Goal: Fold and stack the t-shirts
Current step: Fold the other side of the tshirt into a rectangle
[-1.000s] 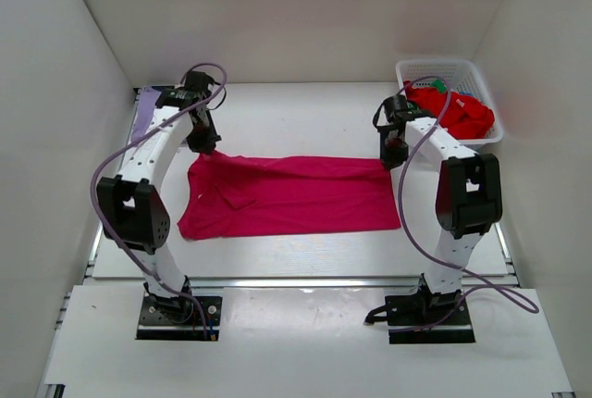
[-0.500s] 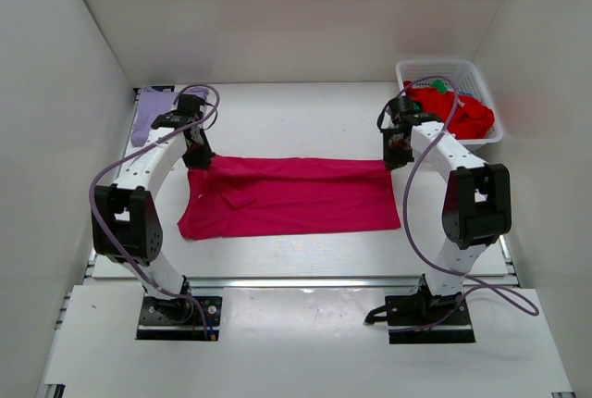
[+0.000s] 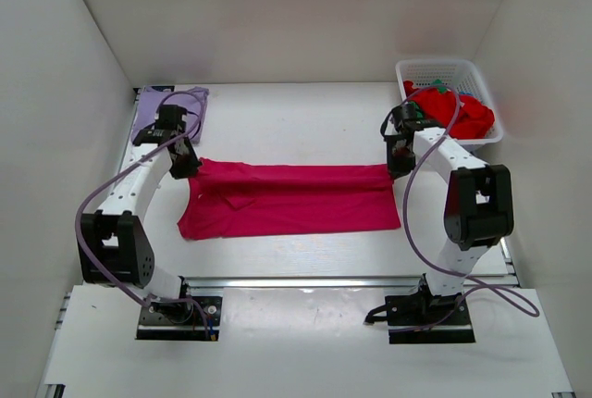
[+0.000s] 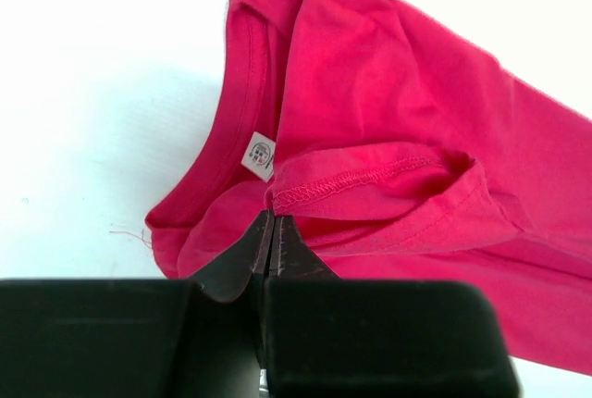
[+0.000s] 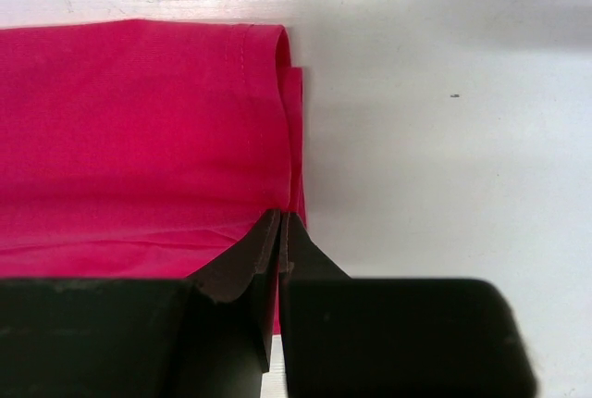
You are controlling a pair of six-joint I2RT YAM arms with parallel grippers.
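A magenta-pink t-shirt (image 3: 291,196) lies stretched across the table's middle, its far edge lifted and doubled over. My left gripper (image 3: 188,165) is shut on the shirt's far left corner; in the left wrist view the jaws (image 4: 272,217) pinch a hemmed fold of the magenta-pink t-shirt (image 4: 398,139) beside the neck label. My right gripper (image 3: 396,165) is shut on the far right corner, and the right wrist view shows the tips (image 5: 280,216) closed on the folded edge of the magenta-pink t-shirt (image 5: 139,139). A pale lavender t-shirt (image 3: 151,111) lies at the far left. Red and green t-shirts (image 3: 455,111) fill the basket.
A white plastic lattice basket (image 3: 442,71) stands at the far right corner against the wall. White walls close in the table on three sides. Both arm bases are bolted at the near edge, with purple cables looping over the arms.
Both grippers have moved toward the near side, carrying the shirt's far edge over the rest. The left arm has swung leftward, and the shirt's far edge now lies straighter.
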